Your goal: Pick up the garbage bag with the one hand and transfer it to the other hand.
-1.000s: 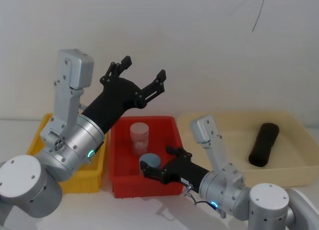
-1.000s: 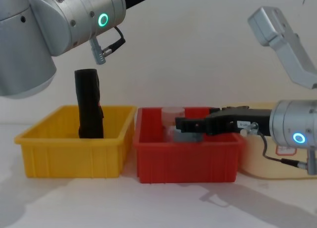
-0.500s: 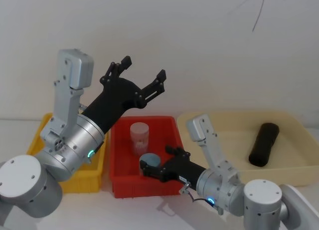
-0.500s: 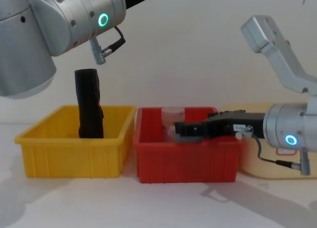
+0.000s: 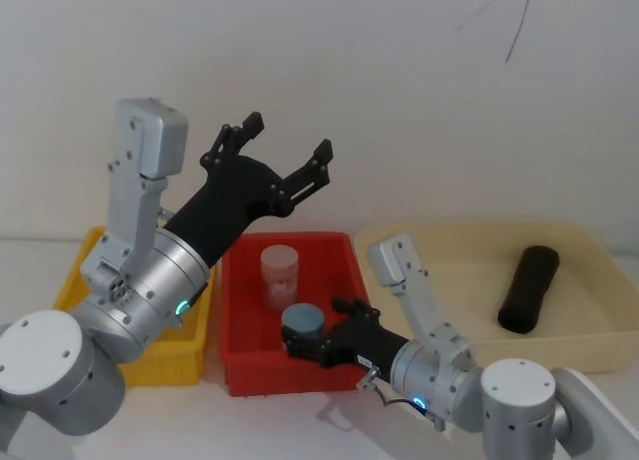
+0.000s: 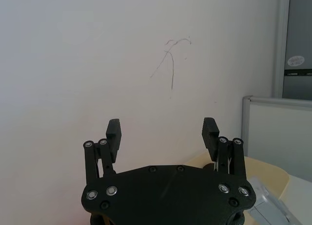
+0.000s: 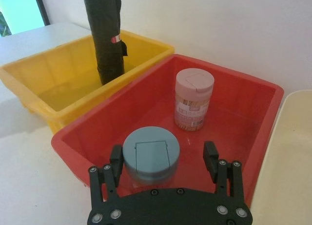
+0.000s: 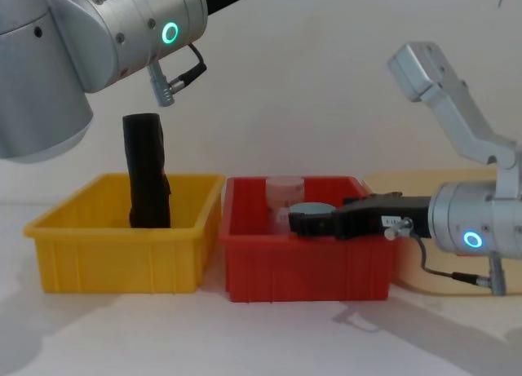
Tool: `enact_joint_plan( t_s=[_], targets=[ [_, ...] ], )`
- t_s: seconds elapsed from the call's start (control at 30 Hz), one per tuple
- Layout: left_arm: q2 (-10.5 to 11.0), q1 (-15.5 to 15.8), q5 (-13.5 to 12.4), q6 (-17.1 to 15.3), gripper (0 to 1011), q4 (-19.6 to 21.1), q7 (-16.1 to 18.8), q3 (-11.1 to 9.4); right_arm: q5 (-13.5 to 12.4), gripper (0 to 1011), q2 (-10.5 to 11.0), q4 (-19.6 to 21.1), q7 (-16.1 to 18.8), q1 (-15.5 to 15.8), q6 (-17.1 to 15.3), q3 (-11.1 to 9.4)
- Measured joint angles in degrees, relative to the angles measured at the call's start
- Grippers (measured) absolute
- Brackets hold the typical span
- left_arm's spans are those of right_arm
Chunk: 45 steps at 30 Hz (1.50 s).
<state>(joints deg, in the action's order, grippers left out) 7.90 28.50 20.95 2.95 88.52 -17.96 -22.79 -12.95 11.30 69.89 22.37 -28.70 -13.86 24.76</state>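
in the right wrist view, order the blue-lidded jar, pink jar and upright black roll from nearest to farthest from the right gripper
1. Blue-lidded jar: in the red bin, just ahead of the open right gripper.
2. Pink jar: deeper in the same bin.
3. Upright black roll: standing in the yellow bin beyond.

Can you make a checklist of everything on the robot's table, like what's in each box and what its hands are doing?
Surface: white table with three bins side by side.
Job's things: one garbage bag upright in the yellow bin; a second roll lying in the cream bin.
Clutter: blue-lidded jar and pink jar in the red bin.
Grippers: left gripper open, raised toward the wall; right gripper open, by the blue-lidded jar.
Cables: short cable on the left arm.
Surroundings: white wall.
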Motion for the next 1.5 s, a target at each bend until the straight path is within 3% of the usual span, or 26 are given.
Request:
enact_joint_plan(
  t_s=[0.3,0.6,0.73,1.17,1.5],
  targets=[
    [0.0,0.0,0.0,0.0,1002,0.0,0.0,0.0,-0.05,962,-0.32,-1.09,-0.49,-0.52,0.05,0.24],
    [0.0,0.0,0.01,0.0,1001,0.0,0.0,0.0,-0.33,697,-0.56,-1.69,-0.98,-0.6,0.33,0.15],
    [0.0,0.0,0.0,0.0,1001,0.0,0.0,0.0,-0.38,648,-0.57,-1.74,-1.08,-0.61,0.41,0.07],
    [0.0,0.0,0.01,0.0,1001,0.0,0.0,0.0,-1.74,648,-0.04,0.67,-2.2,-0.45,1.1,-2.13],
    [0.0,0.0,0.0,0.0,1001,0.0,0.0,0.0,-3.84,648,1.47,5.29,-4.01,-1.0,2.69,-6.31]
  ],
)
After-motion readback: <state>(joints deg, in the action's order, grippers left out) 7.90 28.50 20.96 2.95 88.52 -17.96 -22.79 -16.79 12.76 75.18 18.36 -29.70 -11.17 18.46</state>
